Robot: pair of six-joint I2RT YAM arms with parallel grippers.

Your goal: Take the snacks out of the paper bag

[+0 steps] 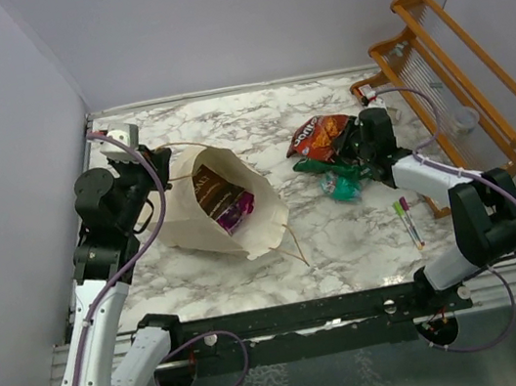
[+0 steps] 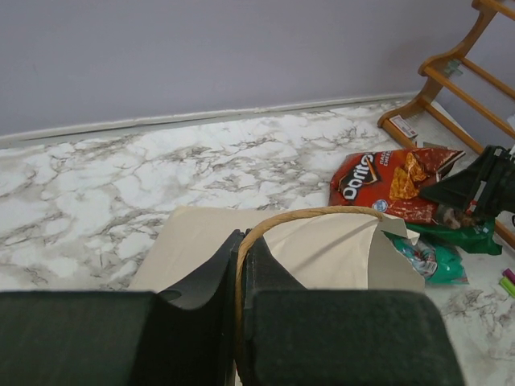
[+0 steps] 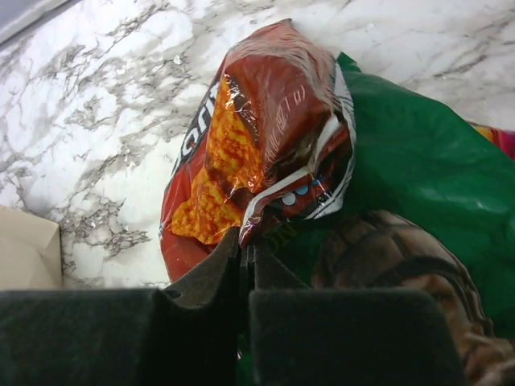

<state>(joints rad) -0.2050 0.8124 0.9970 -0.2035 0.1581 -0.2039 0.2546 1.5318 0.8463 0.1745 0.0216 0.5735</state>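
Currently on the marble table [image 1: 226, 119]: one paper bag [image 1: 226, 208], lying on its side left of centre, its open mouth turned up and toward the right. Contents visible through the mouth: one dark-brown packet [image 1: 211, 193] and, just near of it, one purple packet [image 1: 235, 215], both still inside. One cord handle [image 2: 322, 213] arches over the bag's far-left edge; the left gripper [image 2: 240, 249] is closed on this handle, the cord running down between its pressed-together fingers. A second cord trails loose on the table at the bag's near-right side. Right of centre, well apart from the paper bag, is a heap of snacks already outside it: one orange-red chip bag [image 3: 241, 137] on the far-left side of the heap, overlapping a green bag [image 3: 418, 169], with a brown picture printed on the green one. A teal-green packet [image 1: 340, 182] lies at the near edge of the heap. The right gripper [image 3: 245, 251] sits over the heap, fingers clamped together on the chip bag's near edge. Further right and nearer are two marker pens [image 1: 406, 218], side by side. A wooden rack [image 1: 456, 71] stands at the table's far-right edge.
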